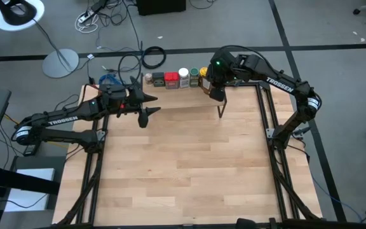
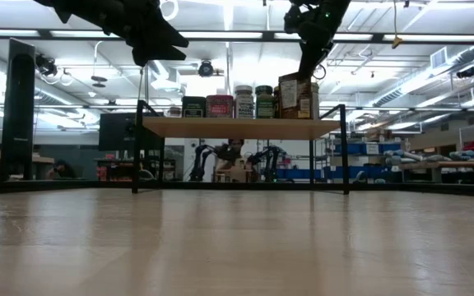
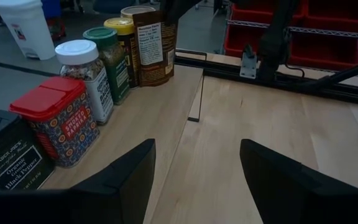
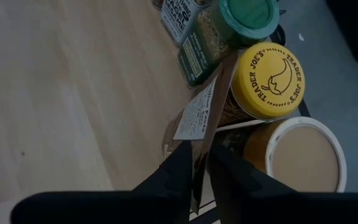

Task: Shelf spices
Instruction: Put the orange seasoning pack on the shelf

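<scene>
the spices stand in one row on the shelf (image 2: 237,127) at the table's far edge: dark tin (image 3: 8,158), red tin (image 3: 58,124), white-lidded jar (image 3: 86,74), green jar (image 3: 107,59), yellow-lidded jar (image 4: 263,81), brown canister (image 2: 297,96). right gripper (image 4: 201,163) sits above the canister end, fingers nearly together around the top of a brown spice pouch (image 4: 201,112). left gripper (image 3: 197,180) hovers near the tins, fingers apart, nothing between them
</scene>
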{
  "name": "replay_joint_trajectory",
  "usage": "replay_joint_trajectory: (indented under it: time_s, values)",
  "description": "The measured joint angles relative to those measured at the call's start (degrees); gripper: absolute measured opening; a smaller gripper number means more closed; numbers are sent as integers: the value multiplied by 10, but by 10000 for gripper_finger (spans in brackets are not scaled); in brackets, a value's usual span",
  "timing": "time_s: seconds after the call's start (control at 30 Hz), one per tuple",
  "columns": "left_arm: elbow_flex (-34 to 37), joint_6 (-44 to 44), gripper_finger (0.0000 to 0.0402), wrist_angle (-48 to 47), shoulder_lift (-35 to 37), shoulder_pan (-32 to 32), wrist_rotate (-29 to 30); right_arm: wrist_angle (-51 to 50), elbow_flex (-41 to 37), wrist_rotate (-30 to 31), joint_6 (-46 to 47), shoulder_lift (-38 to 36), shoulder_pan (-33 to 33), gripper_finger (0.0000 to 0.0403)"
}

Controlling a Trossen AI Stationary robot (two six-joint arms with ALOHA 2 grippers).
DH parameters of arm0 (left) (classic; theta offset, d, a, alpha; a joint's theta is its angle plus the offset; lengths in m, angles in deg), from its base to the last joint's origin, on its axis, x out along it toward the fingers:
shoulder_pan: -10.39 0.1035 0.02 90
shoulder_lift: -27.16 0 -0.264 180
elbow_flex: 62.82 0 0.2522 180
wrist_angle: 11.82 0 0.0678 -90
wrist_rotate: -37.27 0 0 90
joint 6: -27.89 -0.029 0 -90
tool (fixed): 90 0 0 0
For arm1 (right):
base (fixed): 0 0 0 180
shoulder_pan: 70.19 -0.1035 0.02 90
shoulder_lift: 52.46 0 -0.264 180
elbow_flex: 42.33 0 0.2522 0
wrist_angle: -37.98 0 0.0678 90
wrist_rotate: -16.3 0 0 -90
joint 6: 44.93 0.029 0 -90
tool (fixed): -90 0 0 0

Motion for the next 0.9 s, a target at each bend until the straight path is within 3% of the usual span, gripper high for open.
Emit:
replay_joint_trajectory:
  time_s: [0.9]
  values:
    - [0,-13,239,0,0,0,0,-2,1,35,0,0,0,57]
